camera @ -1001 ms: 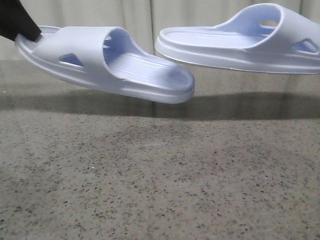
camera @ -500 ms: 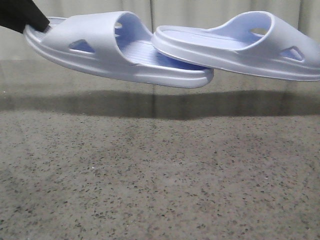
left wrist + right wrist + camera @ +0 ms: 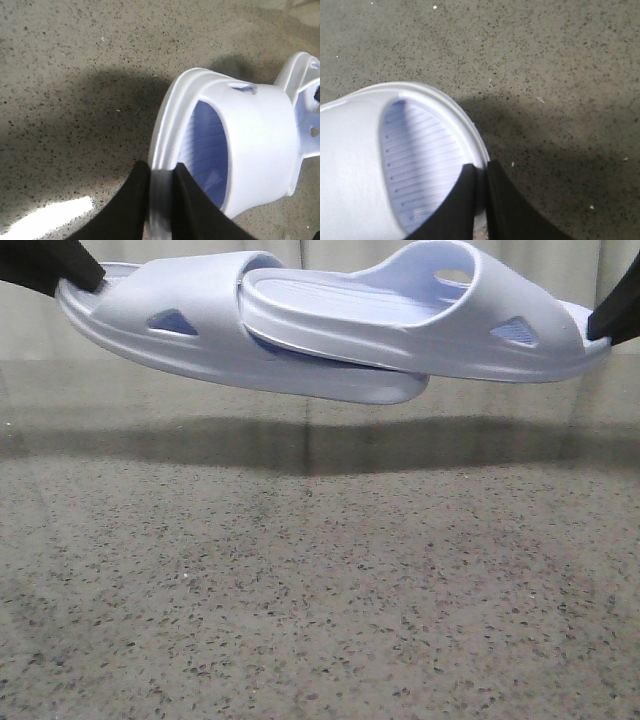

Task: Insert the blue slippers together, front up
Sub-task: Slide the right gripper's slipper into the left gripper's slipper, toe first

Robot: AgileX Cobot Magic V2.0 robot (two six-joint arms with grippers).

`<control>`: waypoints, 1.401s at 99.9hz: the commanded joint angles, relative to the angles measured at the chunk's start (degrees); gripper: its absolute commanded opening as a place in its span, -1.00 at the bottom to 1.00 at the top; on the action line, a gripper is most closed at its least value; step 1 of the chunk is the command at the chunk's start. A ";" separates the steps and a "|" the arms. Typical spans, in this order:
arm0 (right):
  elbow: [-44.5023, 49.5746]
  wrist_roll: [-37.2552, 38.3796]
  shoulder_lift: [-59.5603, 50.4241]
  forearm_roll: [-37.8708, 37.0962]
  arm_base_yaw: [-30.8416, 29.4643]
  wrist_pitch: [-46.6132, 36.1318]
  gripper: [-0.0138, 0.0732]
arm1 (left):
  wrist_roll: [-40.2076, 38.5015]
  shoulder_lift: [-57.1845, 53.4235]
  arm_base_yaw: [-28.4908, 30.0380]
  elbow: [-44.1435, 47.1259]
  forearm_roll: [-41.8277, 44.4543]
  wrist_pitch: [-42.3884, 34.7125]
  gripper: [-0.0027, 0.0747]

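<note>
item: pair of blue slippers, pale lavender-blue moulded foam slides, both held in the air well above the speckled stone counter [image 3: 320, 620].

left slipper [image 3: 190, 325]: carried by the left hand [image 3: 161, 210], whose two black fingers are clenched on the rim at one end, rim visibly pinched between them in the left wrist view. wide strap with a triangular side cut-out, ribbed footbed showing.

right slipper [image 3: 440, 325]: carried by the right hand [image 3: 481, 205], fingers clamped on the edge of its rim in the right wrist view. its free end has passed under the left slipper's strap and lies on that footbed; sole appears to touch the footbed, though the contact line is partly hidden.

condition: nesting partly made; straps well apart, so, as a judgement, insertion is not complete.

risks:
- both grips are thin edge pinches on soft foam; push resistance at the strap could bend a rim and let a slipper slip out and drop to the counter.
- a tilt mismatch could jam the entering end against the strap edge.
- releasing either hand before the pair is seated could let the slippers part.
</note>
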 commanded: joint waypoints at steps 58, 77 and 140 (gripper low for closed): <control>-1.88 -0.50 4.00 8.03 10.84 -13.09 -0.88 | -0.03 -2.02 -0.08 -1.87 -7.11 -1.72 -0.89; -1.88 -0.50 8.12 8.93 12.72 -10.55 -0.89 | -0.03 -1.91 -0.08 -1.87 -7.11 -1.66 -0.89; -7.67 -3.01 13.26 10.40 15.81 -8.96 -0.89 | 1.52 -0.62 -0.08 -2.13 -7.50 -0.32 -0.89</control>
